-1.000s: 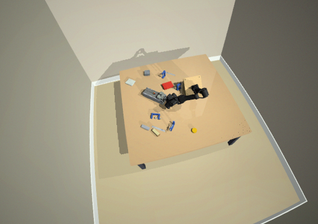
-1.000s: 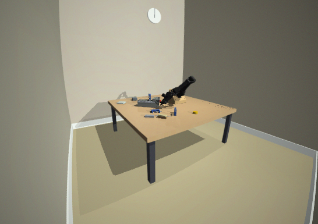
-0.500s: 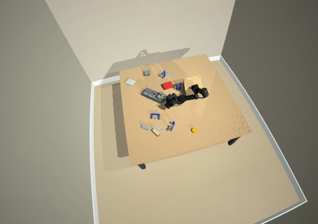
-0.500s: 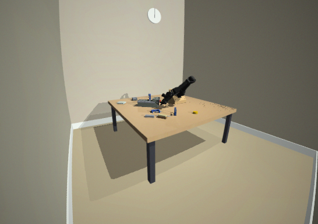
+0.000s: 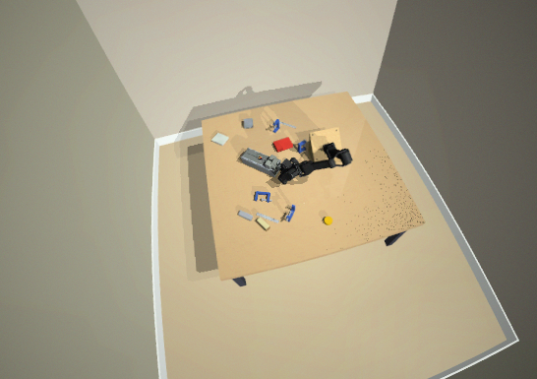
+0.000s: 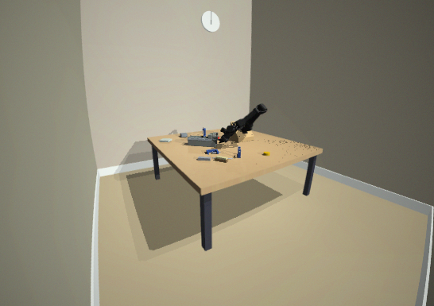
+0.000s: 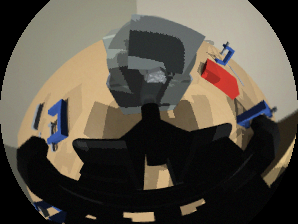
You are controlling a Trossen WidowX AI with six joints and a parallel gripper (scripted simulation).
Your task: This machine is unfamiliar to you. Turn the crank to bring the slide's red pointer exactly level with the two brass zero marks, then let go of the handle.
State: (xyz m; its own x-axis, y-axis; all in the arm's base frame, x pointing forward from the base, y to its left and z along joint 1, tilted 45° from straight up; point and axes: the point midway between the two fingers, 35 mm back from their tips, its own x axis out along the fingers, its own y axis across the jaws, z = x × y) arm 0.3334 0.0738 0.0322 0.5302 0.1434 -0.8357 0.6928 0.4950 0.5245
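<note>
Surface: wooden table [image 5: 315, 241] [image 6: 254, 167] on dark legs, pale floor, walls behind.
Machine: grey, long body [image 5: 257, 161] [image 6: 200, 141] [image 7: 155, 50], on table, at my arm's far end.
My gripper [image 5: 281, 172] [image 6: 221, 140] [image 7: 149, 121]: nearly together, clamped on something at the machine's near end; piece itself hidden.
Pointer vs marks: too small to tell.
Red block [image 5: 283, 144] [image 7: 220, 79]: flat, near machine.
Yellow disc [image 5: 328, 221] [image 6: 266, 153]: well apart from machine.

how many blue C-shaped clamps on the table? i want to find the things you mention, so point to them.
4. Top view: one above the flat red block [image 5: 283, 145] [image 7: 220, 79], one between it and the pale wooden board [image 5: 319, 138], one below the grey slide machine [image 5: 256, 160] [image 6: 200, 141] [image 7: 160, 25], one lower right of that. The arm may hide more.
</note>
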